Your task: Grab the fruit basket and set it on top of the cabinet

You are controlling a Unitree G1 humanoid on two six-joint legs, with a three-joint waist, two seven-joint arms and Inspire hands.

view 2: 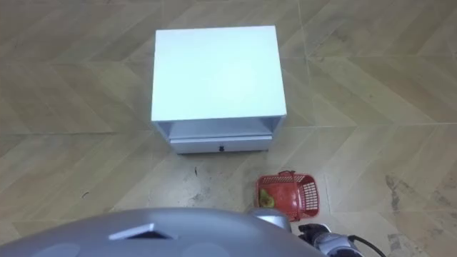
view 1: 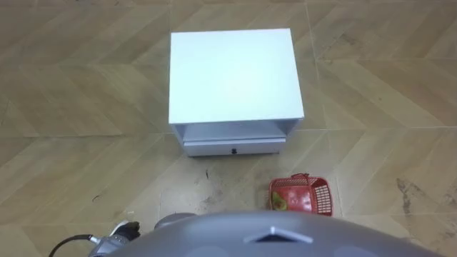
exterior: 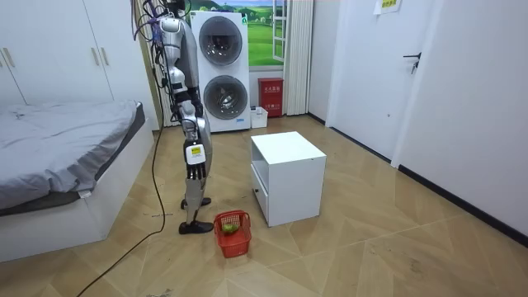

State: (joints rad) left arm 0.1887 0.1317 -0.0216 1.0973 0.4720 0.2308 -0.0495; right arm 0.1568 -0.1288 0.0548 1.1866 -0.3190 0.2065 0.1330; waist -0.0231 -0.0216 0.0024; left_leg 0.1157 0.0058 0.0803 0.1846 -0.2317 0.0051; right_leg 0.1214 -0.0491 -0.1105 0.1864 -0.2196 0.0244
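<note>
Hanging at robot's side, right hand (exterior: 195, 165) touches nothing; fingers wide open. Fruit basket (view 1: 301, 194) on floor (view 1: 71, 86).

A white bedside cabinet (view 1: 232, 75) with 1 drawer (view 1: 233, 148) stands on a herringbone wood floor (view 1: 78, 93), as a red fruit basket (view 1: 323, 200) holding yellow-green fruit (view 1: 278, 204) sits near its front right corner.
</note>
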